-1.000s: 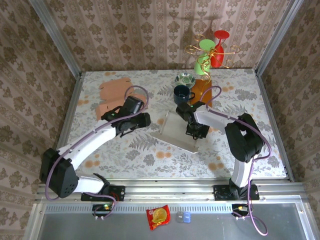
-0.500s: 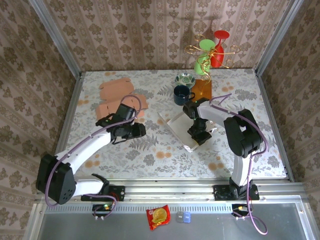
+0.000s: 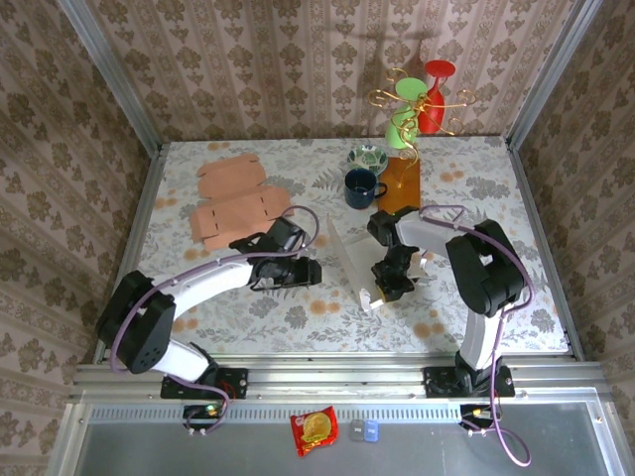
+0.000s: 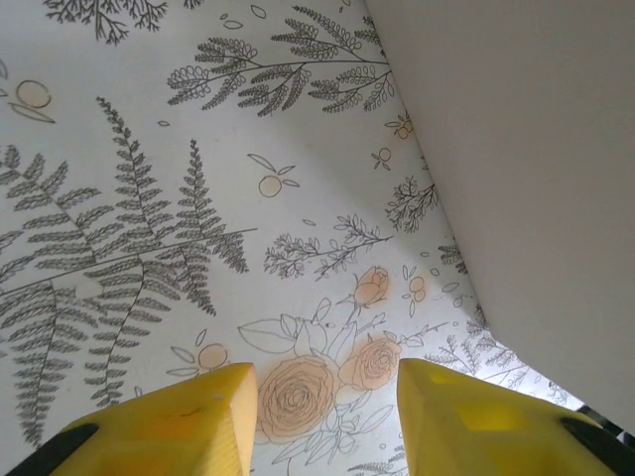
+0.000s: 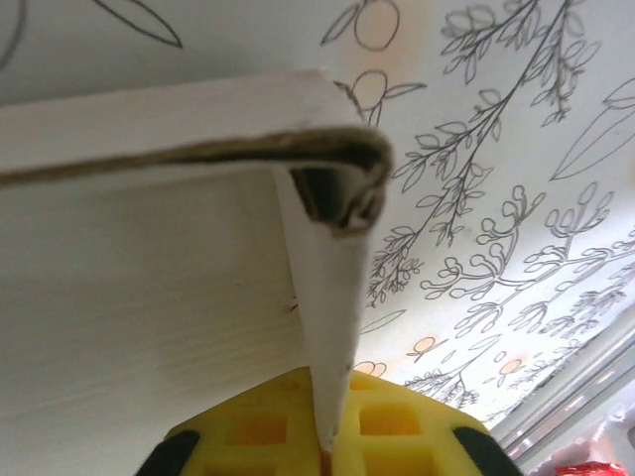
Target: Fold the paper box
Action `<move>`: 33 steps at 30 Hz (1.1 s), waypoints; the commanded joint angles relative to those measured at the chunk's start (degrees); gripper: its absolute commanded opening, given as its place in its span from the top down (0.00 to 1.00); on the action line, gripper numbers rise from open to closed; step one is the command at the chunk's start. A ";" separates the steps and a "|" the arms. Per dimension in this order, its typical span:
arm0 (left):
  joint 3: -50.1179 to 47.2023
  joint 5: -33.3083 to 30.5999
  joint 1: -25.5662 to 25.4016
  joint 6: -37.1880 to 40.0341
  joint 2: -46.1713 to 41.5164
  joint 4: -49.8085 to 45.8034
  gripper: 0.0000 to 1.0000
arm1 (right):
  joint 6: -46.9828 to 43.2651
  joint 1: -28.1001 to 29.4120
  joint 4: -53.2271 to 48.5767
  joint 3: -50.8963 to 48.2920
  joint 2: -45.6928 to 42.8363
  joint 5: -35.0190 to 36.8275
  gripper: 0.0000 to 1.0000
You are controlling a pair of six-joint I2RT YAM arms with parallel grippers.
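- The worktop [image 3: 248, 327], under a floral cloth, carries the paper box [image 3: 349, 260] near its middle. The box is white and partly folded, its base flat on the cloth and its left side wall raised. Its long axis runs from the far side toward the arm bases, slanting a little rightward as it comes nearer.
- The box stands between the arms. The left arm [image 3: 198, 283] reaches in from its left side, and the right arm [image 3: 437, 233] curls in from its right.
- The right fingers [image 5: 268, 428] have the contact. They are clamped on a thin flap at the box's near end, and the flap's edge runs down between the pads.
- The left fingers [image 4: 189, 421] stand apart with bare cloth between them. The box's white face rises just ahead and to their right, close but not touching. Pressing or pinching that face would likely need a short reach rightward.
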 commanded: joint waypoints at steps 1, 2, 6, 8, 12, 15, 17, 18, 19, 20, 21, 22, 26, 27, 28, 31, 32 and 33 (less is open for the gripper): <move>1.35 1.33 -0.15 -1.17 1.23 2.74 0.58 | 5.63 1.18 6.14 -4.26 -2.99 -0.06 0.73; 1.53 1.54 -0.19 -1.29 1.53 3.28 0.59 | 5.95 1.36 6.28 -4.76 -4.81 0.94 0.64; 2.16 2.25 -0.18 -1.38 2.77 4.69 0.59 | 4.29 1.64 4.09 -4.99 -11.02 4.43 0.49; 2.67 2.51 -0.19 -1.37 3.16 5.23 0.59 | 1.85 1.47 2.57 -4.53 -14.28 6.67 0.44; 3.62 2.78 -0.22 -1.37 3.67 6.14 0.59 | -6.48 1.28 -0.25 -2.75 -20.19 13.43 0.42; 3.96 3.21 -0.16 -1.35 3.63 7.31 0.59 | -20.68 1.19 4.15 -1.72 -24.16 17.05 0.46; 4.16 3.70 -0.28 -1.29 3.62 8.28 0.59 | -33.24 1.26 7.60 -0.08 -25.83 15.70 0.49; 4.32 3.79 -0.28 -1.12 3.68 8.40 0.59 | -38.11 1.48 9.43 0.60 -25.92 13.55 0.50; 4.45 3.83 -0.28 -1.06 3.60 8.43 0.59 | -43.64 1.84 11.44 1.21 -27.57 10.78 0.49; 4.62 3.83 -0.37 -1.02 3.51 8.48 0.59 | -48.64 2.21 13.54 1.62 -28.51 7.10 0.49; 4.57 3.95 -0.37 -1.01 3.36 8.65 0.59 | -51.92 2.63 14.79 2.07 -29.16 4.59 0.49; 4.57 3.86 -0.40 -1.00 3.40 8.80 0.59 | -54.87 3.30 15.52 2.71 -29.82 2.42 0.48; 5.02 3.81 -0.45 -0.87 3.61 9.11 0.59 | -60.93 5.14 16.28 5.85 -29.62 -4.17 0.47; 5.35 3.82 -0.38 -0.73 3.84 9.02 0.59 | -62.05 5.71 15.21 7.15 -28.67 -4.59 0.47; 5.58 3.83 -0.41 -0.65 4.07 8.93 0.59 | -63.45 6.36 13.71 8.92 -27.31 -4.80 0.47; 6.18 3.91 -0.46 -0.54 4.48 8.95 0.59 | -66.61 7.73 8.92 13.63 -22.01 -3.97 0.47; 6.22 3.92 -0.46 -0.54 4.64 8.99 0.59 | -67.23 7.84 7.90 15.05 -20.58 -3.94 0.48; 6.38 3.84 -0.55 -0.44 4.61 8.94 0.59 | -67.64 7.87 7.15 16.01 -19.52 -3.58 0.48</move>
